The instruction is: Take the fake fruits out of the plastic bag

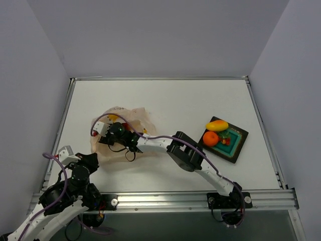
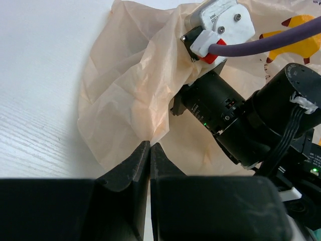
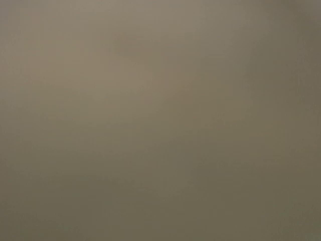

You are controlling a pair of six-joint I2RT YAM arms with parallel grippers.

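Left wrist view: left fingers [image 2: 129, 173] pressed together, pinching near edge of banana-printed plastic bag [image 2: 135, 90] on worktop [image 2: 40, 75]; right fingers buried in bag, state untellable; in top view, fake fruits [image 1: 216, 125] on teal tray [image 1: 239, 146], well apart; bag's faint marking [image 1: 118, 108] unreadable.

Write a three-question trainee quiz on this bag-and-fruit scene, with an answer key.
1. True or false: the mango and the orange lie on the teal tray.
2. The left gripper is: A open above the tray; B shut on the edge of the plastic bag; C holding the orange.
3. Fill in: in the top view, the right arm stretches left until its end lies over the ____.

Key: 1 true; 2 B; 3 plastic bag.
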